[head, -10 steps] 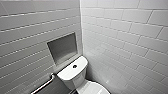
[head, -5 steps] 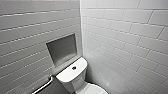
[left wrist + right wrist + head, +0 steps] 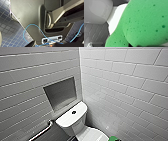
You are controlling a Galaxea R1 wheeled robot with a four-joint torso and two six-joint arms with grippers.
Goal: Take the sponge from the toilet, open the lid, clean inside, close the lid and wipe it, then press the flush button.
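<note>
The white toilet stands in the corner of the tiled walls, with a dark round flush button on its tank top. Its white lid shows at the lower edge of the head view, lying down over the bowl. A corner of the bright green sponge shows just to the right of the lid. In the right wrist view the sponge looms large and close, held in my right gripper, with the toilet's white ceramic behind it. My left gripper is open and holds nothing.
A grey recessed niche is set in the left wall above the tank. A metal grab bar runs along that wall at lower left. In the left wrist view, dark blue floor tiles and a loose blue cable lie beside my own body.
The head view has drifted very slightly. The toilet keeps its place, and the sponge has come into view at lower right.
</note>
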